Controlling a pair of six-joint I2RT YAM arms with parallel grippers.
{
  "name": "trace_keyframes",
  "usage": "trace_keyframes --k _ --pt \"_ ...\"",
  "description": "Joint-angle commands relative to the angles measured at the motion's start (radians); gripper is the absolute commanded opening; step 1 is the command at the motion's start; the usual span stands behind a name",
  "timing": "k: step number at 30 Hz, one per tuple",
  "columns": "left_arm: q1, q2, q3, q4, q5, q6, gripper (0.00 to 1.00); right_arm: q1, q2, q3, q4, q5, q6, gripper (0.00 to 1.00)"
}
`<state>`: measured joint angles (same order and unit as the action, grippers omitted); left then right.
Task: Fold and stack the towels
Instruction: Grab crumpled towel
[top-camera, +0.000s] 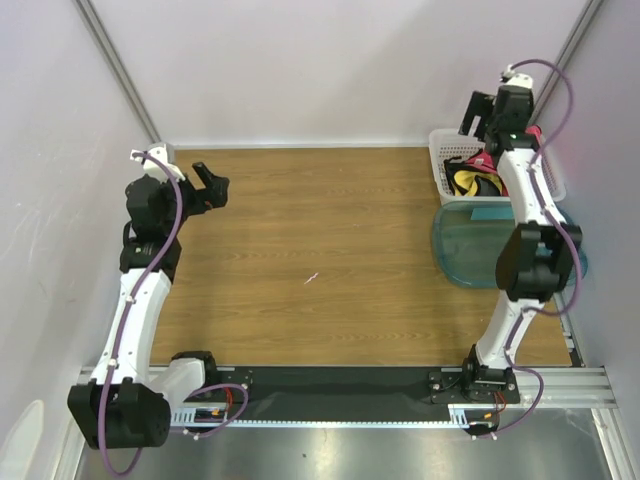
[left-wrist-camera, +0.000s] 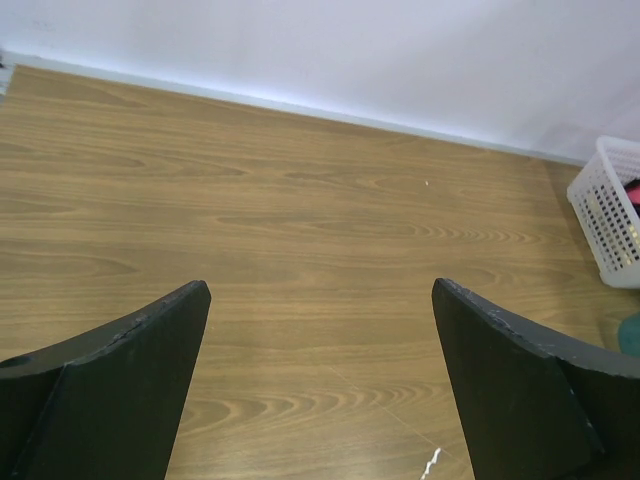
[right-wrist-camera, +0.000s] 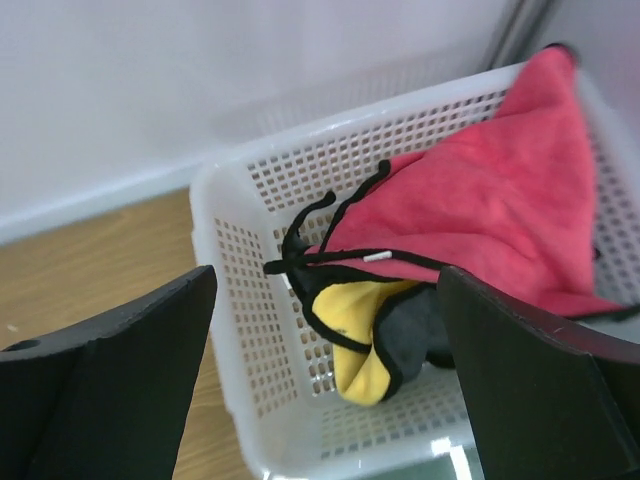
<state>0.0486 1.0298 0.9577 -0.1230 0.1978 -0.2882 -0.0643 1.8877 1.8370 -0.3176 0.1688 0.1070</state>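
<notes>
Black-fingered left claw (left-wrist-camera: 320, 288) and right claw (right-wrist-camera: 325, 272) both gape wide, gripping nothing; right one hangs over towels (right-wrist-camera: 480, 200) in basket (right-wrist-camera: 260, 330), wooden tabletop's (left-wrist-camera: 300, 200) far-right corner.

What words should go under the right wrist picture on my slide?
Open right pincer hovers above a white basket holding a pink-red towel and a yellow towel.

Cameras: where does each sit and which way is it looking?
Top: above and behind, looking down on the table; left arm and right arm show.
Left wrist: on its arm, faces across the table to the far wall; open left gripper shows.
Right wrist: on its arm, looks down into the basket of towels; open right gripper shows.
Shared: the basket, in all three.
</notes>
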Motion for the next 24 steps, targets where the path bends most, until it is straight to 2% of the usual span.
trace_keyframes --k 1,7,13,20,24 --pt "0.005 -0.050 0.018 0.031 -0.031 0.014 1.00 -0.005 0.095 0.096 0.005 -0.081 -0.105 0.99" --pt "0.005 -0.036 0.032 0.005 -0.018 0.035 1.00 -0.009 0.220 0.129 0.015 -0.219 -0.167 0.92" --pt "0.004 -0.031 0.035 -0.009 -0.009 0.043 1.00 -0.009 0.315 0.171 -0.020 -0.199 -0.234 0.74" --pt "0.004 -0.031 0.032 -0.013 0.002 0.049 1.00 -0.009 0.353 0.142 0.038 -0.233 -0.339 0.78" --pt "0.005 -0.027 0.035 -0.015 0.002 0.050 1.00 -0.011 0.402 0.211 0.003 -0.241 -0.358 0.79"
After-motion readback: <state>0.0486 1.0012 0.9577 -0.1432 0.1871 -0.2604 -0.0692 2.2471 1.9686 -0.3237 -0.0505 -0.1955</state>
